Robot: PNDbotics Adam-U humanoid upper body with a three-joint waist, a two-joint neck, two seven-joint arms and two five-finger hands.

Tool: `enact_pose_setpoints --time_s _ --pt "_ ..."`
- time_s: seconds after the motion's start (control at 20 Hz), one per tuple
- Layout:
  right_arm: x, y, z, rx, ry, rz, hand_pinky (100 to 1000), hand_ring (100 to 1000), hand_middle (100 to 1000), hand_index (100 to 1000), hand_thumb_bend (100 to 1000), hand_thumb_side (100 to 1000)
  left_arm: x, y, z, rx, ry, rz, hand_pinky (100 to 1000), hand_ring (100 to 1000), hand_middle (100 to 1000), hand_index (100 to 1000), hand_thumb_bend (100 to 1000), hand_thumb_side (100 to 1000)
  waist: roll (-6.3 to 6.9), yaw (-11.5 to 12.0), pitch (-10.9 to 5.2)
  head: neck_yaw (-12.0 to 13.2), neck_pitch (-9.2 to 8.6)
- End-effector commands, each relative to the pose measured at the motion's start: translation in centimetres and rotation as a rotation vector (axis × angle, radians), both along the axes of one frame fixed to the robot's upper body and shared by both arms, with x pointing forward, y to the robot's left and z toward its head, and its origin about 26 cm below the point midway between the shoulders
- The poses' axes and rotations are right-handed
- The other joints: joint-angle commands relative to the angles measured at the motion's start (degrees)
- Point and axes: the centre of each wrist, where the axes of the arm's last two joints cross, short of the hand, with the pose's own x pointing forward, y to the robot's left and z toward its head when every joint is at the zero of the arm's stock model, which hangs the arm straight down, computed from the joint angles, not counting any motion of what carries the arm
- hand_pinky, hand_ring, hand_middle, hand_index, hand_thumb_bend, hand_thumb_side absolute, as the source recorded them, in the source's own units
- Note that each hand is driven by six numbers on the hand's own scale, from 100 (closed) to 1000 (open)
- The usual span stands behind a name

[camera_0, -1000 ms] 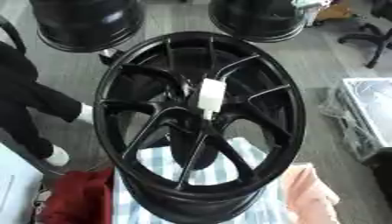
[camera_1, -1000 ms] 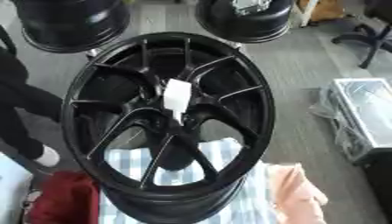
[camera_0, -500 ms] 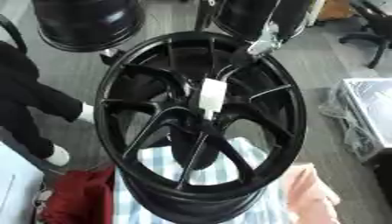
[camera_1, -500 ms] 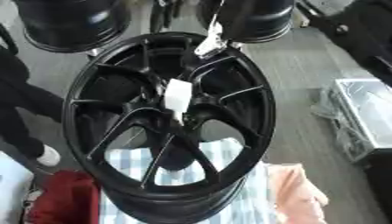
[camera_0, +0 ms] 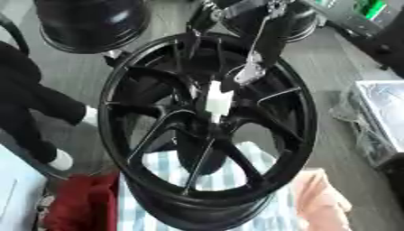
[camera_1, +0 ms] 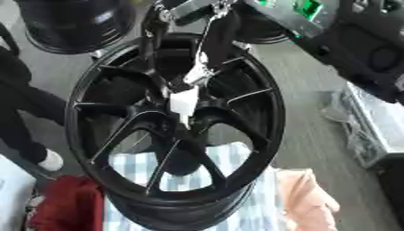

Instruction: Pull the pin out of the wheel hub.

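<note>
1. A black wheel hub (camera_0: 207, 131) with thin spokes stands tilted on a blue-and-white striped cloth (camera_0: 229, 173), filling the middle of the view.
2. A white pin (camera_0: 214, 100) sticks up from the hub's centre.
3. The right hand (camera_0: 246, 67) comes down from 12 o'clock, black with silver parts; its fingers (camera_0: 251, 68) point toward the pin's top and end just beside it at about 1 o'clock.
4. The fingers look fairly straight, holding nothing, though blur makes this uncertain.
5. A red cloth (camera_0: 77, 205) lies at 8 o'clock, a peach cloth (camera_0: 322, 200) at 4 o'clock.
6. Two more black wheels (camera_0: 91, 20) stand at 11 and 1 o'clock.
</note>
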Motion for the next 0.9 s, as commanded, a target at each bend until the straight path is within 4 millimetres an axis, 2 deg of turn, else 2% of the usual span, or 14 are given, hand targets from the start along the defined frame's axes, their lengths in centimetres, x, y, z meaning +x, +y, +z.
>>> enact_pose_setpoints --time_s 0.05,0.45,0.9 --pt "-0.7 0.0 2.1 -0.097 -0.082 0.106 840 831 785 842 469 477 -0.1 0.7 1.0 0.038 -0.014 0.005 717 791 700 748 275 584 0.21 -0.21 -0.74 0.64 0.33" --pt "-1.7 0.7 2.2 -0.072 -0.056 0.094 833 823 775 834 482 452 -0.2 0.7 0.9 0.037 -0.011 0.005 718 792 701 748 272 586 0.21 -0.25 -0.59 1.20 0.33" --pt "-1.5 -0.2 0.9 -0.130 -0.099 0.129 834 817 764 822 513 377 -0.2 0.8 0.8 0.032 -0.010 0.007 718 794 702 749 269 588 0.26 -0.25 0.08 1.42 0.33"
